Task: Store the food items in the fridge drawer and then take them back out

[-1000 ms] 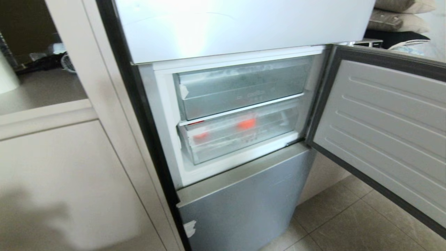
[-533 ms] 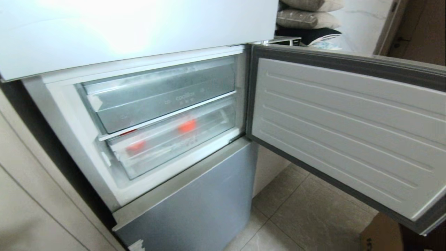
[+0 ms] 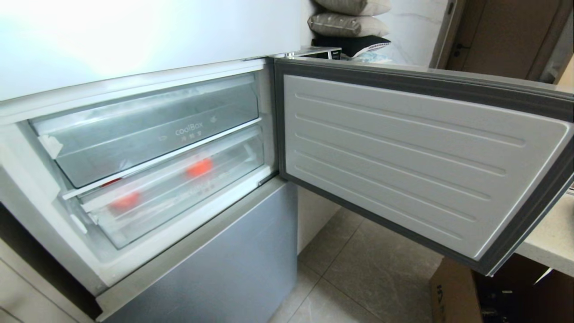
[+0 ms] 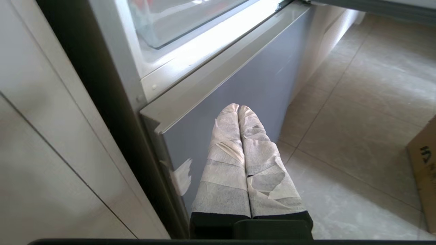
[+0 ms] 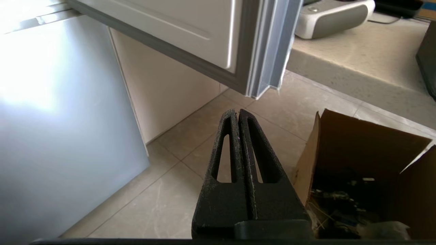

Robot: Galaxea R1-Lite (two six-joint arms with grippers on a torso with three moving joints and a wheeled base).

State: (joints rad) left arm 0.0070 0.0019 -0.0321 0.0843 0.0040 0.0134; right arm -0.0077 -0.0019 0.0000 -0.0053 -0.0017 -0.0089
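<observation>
The fridge drawer (image 3: 179,204) is the lower clear bin in the open middle compartment, and it is pushed in. Two food items show blurred through its front: an orange-red one (image 3: 199,167) toward the right and a red one (image 3: 124,201) toward the left. Neither arm appears in the head view. My left gripper (image 4: 238,108), with its fingers wrapped in white tape, is shut and empty, low in front of the grey-blue lower door panel (image 4: 245,85). My right gripper (image 5: 237,112) is shut and empty above the tiled floor, beside a cardboard box (image 5: 357,160).
The clear "coolBox" bin (image 3: 148,134) sits above the drawer. The compartment door (image 3: 403,157) stands wide open to the right. A stone counter (image 5: 357,58) holds a grey appliance (image 5: 330,15). Beige cabinets (image 4: 51,153) flank the fridge's left. Cushions (image 3: 350,18) are stacked behind.
The whole head view has swung to the right, so the fridge sits further left in the picture. The drawer and the food inside it have not moved.
</observation>
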